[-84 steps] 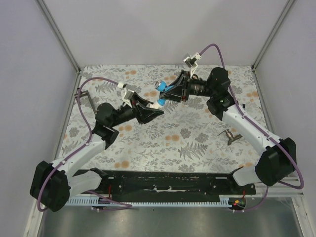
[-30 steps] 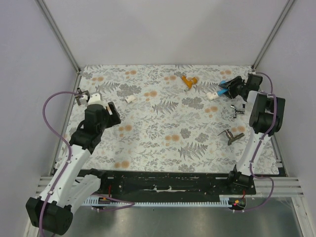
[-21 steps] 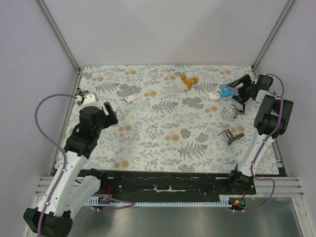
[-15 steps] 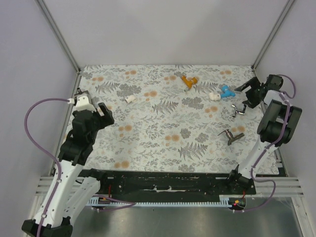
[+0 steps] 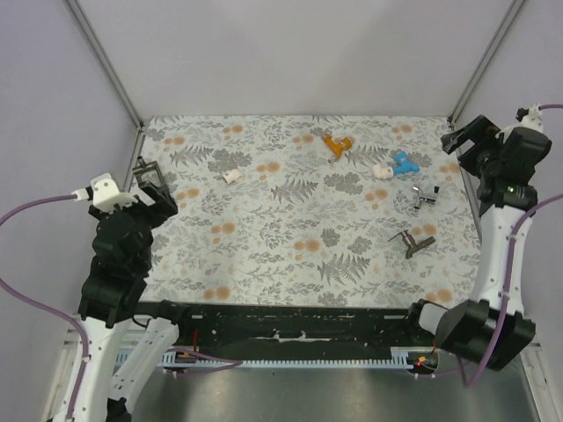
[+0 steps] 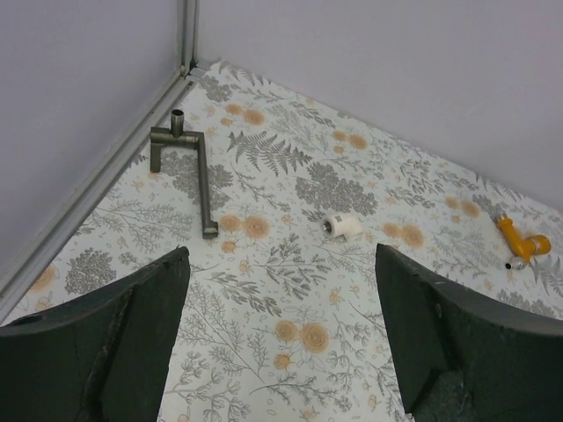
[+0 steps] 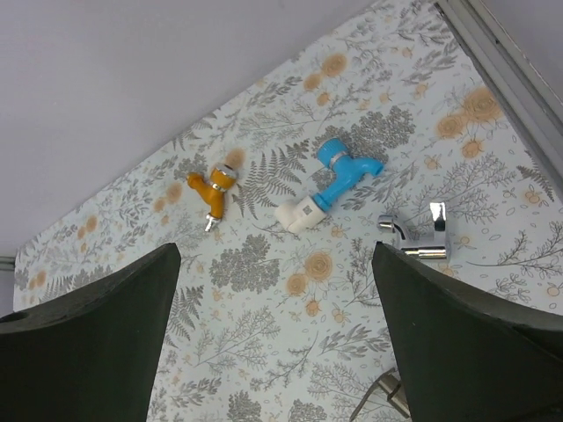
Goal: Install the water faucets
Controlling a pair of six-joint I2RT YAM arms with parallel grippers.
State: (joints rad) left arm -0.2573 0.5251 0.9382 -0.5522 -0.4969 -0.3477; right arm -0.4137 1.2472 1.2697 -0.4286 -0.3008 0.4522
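The blue water faucet (image 5: 403, 163) lies on the floral mat at the back right, its stem end in a white fitting (image 7: 297, 214). It shows in the right wrist view too (image 7: 345, 174). The orange faucet (image 5: 335, 145) lies loose left of it, also seen by the right wrist (image 7: 214, 189) and the left wrist (image 6: 519, 244). My right gripper (image 5: 457, 154) hangs open above the mat's right edge, away from both faucets, its jaws (image 7: 274, 255) empty. My left gripper (image 5: 154, 195) is open and empty over the mat's left edge (image 6: 281, 264).
A loose white fitting (image 5: 232, 176) lies at mid-left (image 6: 343, 225). A dark metal bracket (image 6: 201, 176) lies by the left wall. A chrome piece (image 5: 424, 195) and a dark metal piece (image 5: 415, 240) lie on the right. Frame rails border the mat.
The right gripper opened, left the blue faucet with its white fitting on the mat and drew back to the right. The left arm pulled back toward the near left edge.
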